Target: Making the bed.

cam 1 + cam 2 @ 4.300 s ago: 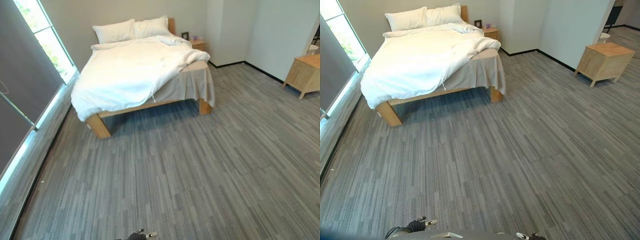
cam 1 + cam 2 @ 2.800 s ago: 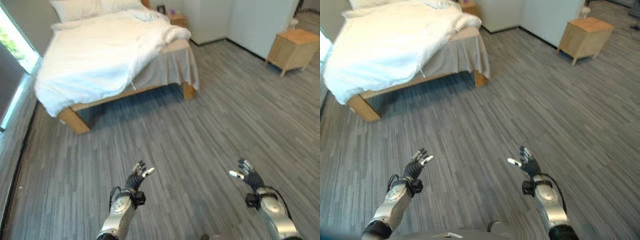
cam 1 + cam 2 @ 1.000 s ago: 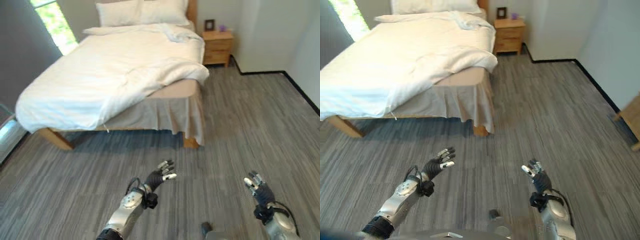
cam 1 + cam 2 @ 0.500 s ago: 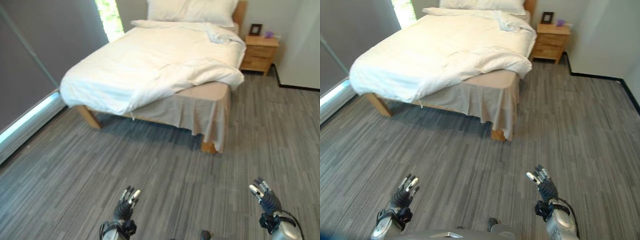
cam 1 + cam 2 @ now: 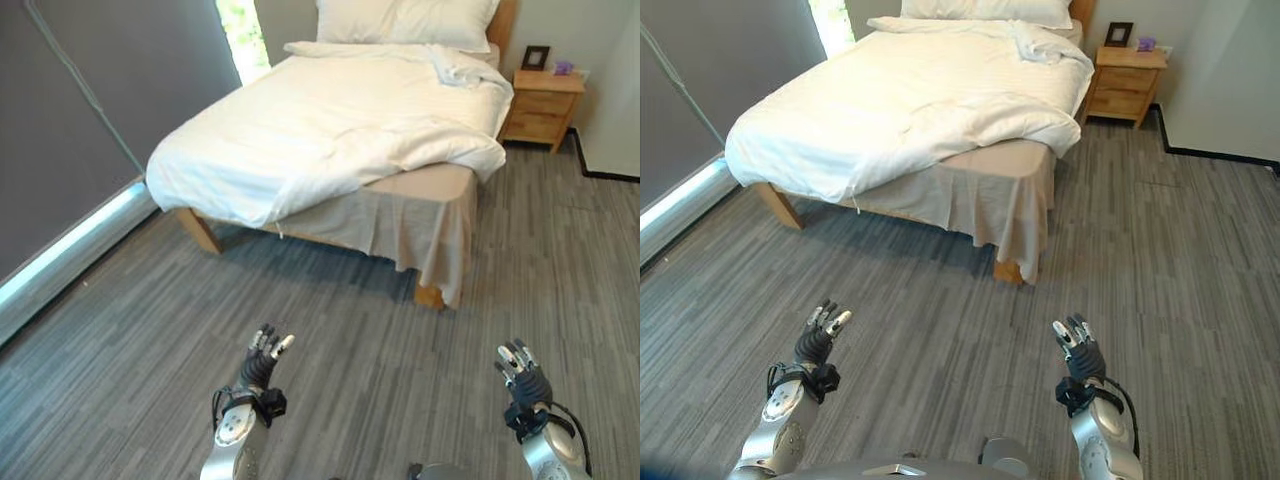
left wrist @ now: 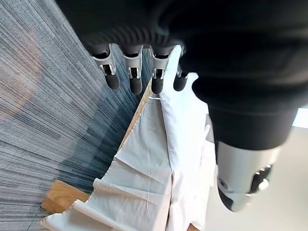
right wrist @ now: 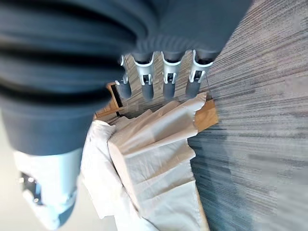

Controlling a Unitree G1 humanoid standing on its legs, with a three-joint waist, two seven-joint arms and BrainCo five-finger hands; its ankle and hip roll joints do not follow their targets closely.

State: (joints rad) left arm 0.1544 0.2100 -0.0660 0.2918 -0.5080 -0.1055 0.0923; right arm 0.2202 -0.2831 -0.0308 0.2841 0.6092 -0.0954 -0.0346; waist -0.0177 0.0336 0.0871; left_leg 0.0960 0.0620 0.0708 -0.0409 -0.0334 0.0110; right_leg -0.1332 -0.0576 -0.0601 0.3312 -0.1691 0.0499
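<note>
A wooden bed (image 5: 200, 230) stands ahead, covered by a rumpled white duvet (image 5: 330, 130) pulled askew so that the near right corner of the mattress and its beige bed skirt (image 5: 400, 225) lie bare. Two white pillows (image 5: 405, 20) rest at the headboard. My left hand (image 5: 262, 362) and my right hand (image 5: 520, 375) are raised over the floor well short of the bed, both open and holding nothing. The left wrist view looks past straight fingers (image 6: 134, 79) to the bed skirt (image 6: 139, 163).
A wooden nightstand (image 5: 540, 105) with a small frame stands right of the headboard. A dark blind and a low window sill (image 5: 70, 240) run along the left wall. Grey striped carpet (image 5: 380, 340) lies between me and the bed.
The view has swung and come closer to the foot of the bed. Both hands have come up from below the view and are now raised higher, still open.
</note>
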